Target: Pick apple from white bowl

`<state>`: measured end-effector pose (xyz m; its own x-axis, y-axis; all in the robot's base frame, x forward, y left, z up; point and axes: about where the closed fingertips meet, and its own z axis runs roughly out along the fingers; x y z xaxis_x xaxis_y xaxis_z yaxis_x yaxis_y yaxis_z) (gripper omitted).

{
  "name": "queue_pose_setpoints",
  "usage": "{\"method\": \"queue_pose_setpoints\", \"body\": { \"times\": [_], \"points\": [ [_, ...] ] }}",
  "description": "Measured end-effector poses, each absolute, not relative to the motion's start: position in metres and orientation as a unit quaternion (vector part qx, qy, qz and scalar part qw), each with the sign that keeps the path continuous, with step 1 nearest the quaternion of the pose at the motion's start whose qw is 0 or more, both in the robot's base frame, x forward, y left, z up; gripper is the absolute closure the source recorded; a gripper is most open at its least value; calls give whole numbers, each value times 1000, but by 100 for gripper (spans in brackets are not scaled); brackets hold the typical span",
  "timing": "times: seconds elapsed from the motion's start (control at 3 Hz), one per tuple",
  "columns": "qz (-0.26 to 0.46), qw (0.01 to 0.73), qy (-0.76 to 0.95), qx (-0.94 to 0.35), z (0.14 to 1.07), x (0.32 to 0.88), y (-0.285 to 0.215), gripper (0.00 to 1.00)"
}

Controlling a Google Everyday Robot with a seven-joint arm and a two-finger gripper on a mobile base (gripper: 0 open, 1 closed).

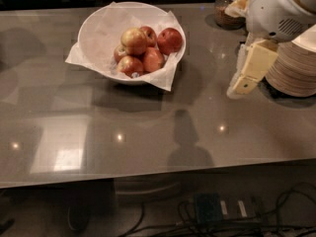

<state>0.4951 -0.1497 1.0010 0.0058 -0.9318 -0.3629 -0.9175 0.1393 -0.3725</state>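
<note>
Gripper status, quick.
Gripper: open. It hangs over the table, right of the white bowl and clear of the apple, with nothing seen in it.

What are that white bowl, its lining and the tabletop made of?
The white bowl looks like glazed ceramic or hard plastic: smooth even rim, cannot tell which. Its lining looks like thin paper, crinkled, corners sticking out. The table seems polished stone or laminate; it mirrors lights. The gripper hangs right of the bowl, over the table.
</note>
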Motion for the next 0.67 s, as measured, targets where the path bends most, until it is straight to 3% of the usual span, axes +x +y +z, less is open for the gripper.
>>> {"method": "queue_pose_setpoints", "body": {
  "times": [0.67],
  "points": [
    [27,336,609,-718,1028,547,-51,0]
  ]
}}
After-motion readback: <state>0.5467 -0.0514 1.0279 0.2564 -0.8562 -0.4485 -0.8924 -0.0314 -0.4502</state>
